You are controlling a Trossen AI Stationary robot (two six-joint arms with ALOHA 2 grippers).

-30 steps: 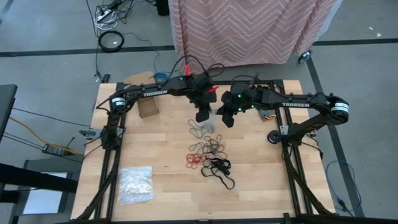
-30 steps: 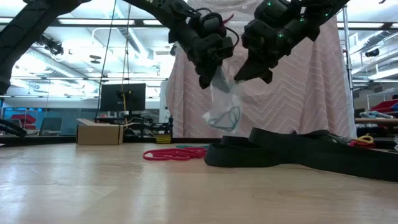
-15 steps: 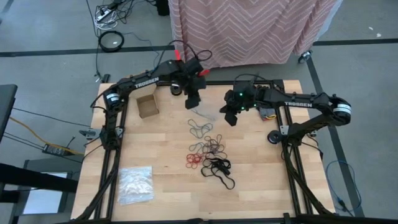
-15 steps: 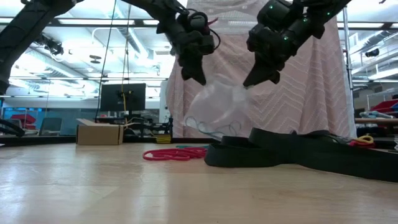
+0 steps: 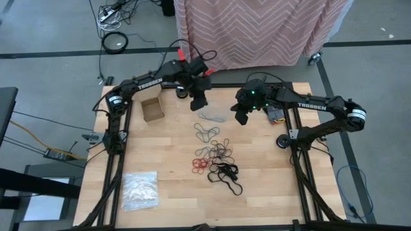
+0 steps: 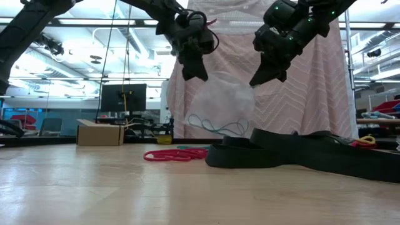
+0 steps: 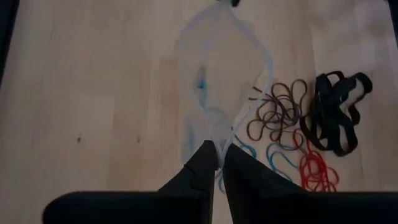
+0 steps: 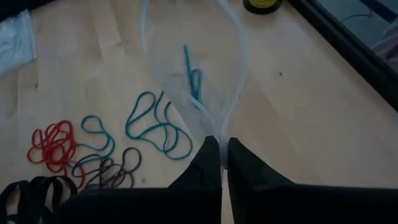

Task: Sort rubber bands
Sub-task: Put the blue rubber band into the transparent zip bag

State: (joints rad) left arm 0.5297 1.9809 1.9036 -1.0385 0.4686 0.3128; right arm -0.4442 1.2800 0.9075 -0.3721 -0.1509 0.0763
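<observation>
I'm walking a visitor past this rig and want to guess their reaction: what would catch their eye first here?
Most striking is the clear plastic bag stretched in the air between the left claw and the right claw, each shut on one edge, with a few blue bands inside. Below it, at the middle of the wooden table, lie loose rubber bands in blue, brown, red and black.

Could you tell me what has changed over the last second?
The left gripper and right gripper moved apart, still pinching the clear bag, stretching it wide. The blue-teal bands inside spread along its bottom. The rubber bands on the table and the cardboard box stayed put.
</observation>
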